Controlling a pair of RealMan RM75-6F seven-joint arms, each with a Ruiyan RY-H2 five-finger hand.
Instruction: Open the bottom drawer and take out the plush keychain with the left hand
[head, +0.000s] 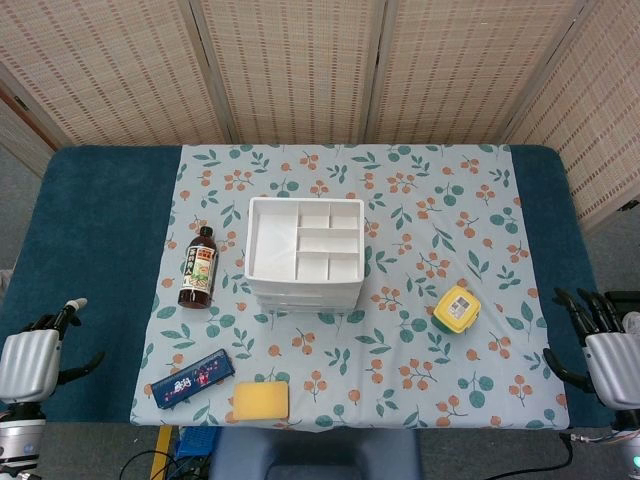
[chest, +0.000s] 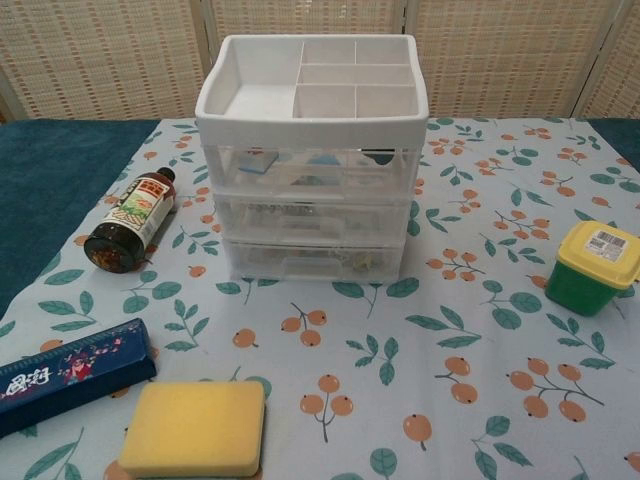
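A white plastic drawer unit (head: 304, 252) (chest: 313, 160) stands mid-table with a divided tray on top and three translucent drawers, all pushed in. The bottom drawer (chest: 314, 260) is closed; small dark and pale items show dimly through its front, and I cannot make out the plush keychain. My left hand (head: 35, 358) hangs at the table's front left edge, fingers apart, holding nothing. My right hand (head: 603, 350) hangs at the front right edge, also empty with fingers spread. Neither hand appears in the chest view.
A dark sauce bottle (head: 198, 267) (chest: 133, 220) lies left of the unit. A blue pencil case (head: 192, 378) (chest: 70, 373) and a yellow sponge (head: 261, 401) (chest: 196, 427) sit at the front left. A yellow-lidded green box (head: 456, 309) (chest: 594, 267) stands to the right.
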